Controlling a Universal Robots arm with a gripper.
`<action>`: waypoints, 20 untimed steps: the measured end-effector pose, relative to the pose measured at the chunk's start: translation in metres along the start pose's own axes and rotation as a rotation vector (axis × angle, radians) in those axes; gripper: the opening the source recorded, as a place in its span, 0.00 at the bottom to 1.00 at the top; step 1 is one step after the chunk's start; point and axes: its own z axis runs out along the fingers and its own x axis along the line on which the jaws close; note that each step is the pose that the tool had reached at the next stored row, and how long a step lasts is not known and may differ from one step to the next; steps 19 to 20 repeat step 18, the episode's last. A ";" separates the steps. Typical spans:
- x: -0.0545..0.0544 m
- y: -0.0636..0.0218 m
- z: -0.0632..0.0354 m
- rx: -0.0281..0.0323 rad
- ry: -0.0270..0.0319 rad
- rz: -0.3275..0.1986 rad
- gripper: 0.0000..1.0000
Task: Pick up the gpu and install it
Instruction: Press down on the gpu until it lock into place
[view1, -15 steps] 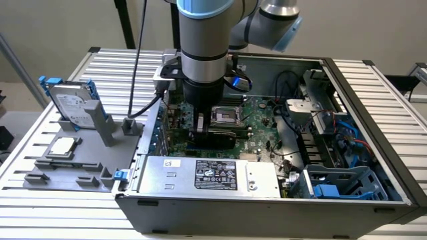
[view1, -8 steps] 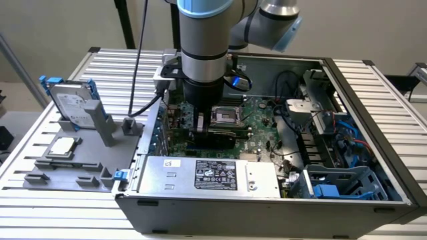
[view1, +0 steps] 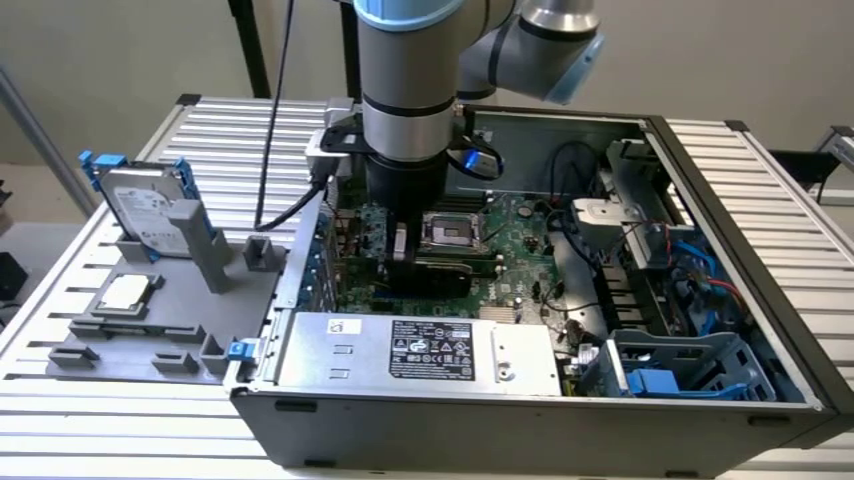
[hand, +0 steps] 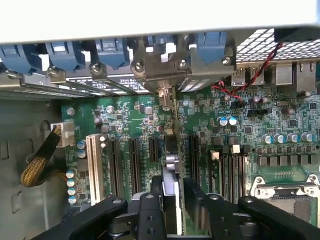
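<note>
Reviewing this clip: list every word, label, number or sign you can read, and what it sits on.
None can be read.
Black label on the power supply: print and marks too small.
White sticker beside it: blurred.
Hard drive label: blurred.
Motherboard markings: too small.

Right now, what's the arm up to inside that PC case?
The arm has its gripper down inside the open computer case, over the motherboard. The gpu stands on edge between the fingers, lined up with an expansion slot, its metal bracket against the case's rear wall. Outside the case, a hard drive and a processor chip sit on the grey fixture.
</note>
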 end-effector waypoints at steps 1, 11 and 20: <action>0.000 -0.0002 -0.0047 -0.0003 0.0004 0.000 0.32; 0.001 -0.0004 -0.0457 -0.0015 0.0008 -0.001 0.23; 0.001 -0.0004 -0.0458 -0.0017 0.0008 -0.001 0.11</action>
